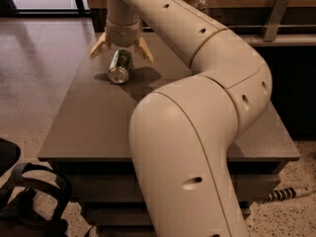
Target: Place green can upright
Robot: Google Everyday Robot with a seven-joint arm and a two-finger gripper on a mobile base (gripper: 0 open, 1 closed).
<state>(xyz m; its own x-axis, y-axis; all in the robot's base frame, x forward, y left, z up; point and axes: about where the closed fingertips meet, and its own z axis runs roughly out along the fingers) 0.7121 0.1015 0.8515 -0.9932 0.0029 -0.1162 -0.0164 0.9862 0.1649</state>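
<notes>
The green can [120, 66] lies on its side on the grey table [94, 122], its silver end facing the camera. My gripper [121, 52] hangs just above the can at the far left part of the table. Its two tan fingers [98, 47] are spread wide, one on each side of the can, and do not hold it. The far end of the can shows just below the gripper.
My large cream arm [197, 132] fills the right and front of the view and hides much of the table. A clear plastic bottle [201, 1] stands behind it at the back. A metal bracket [274, 16] is at the back right. A black chair [19, 191] is at the lower left.
</notes>
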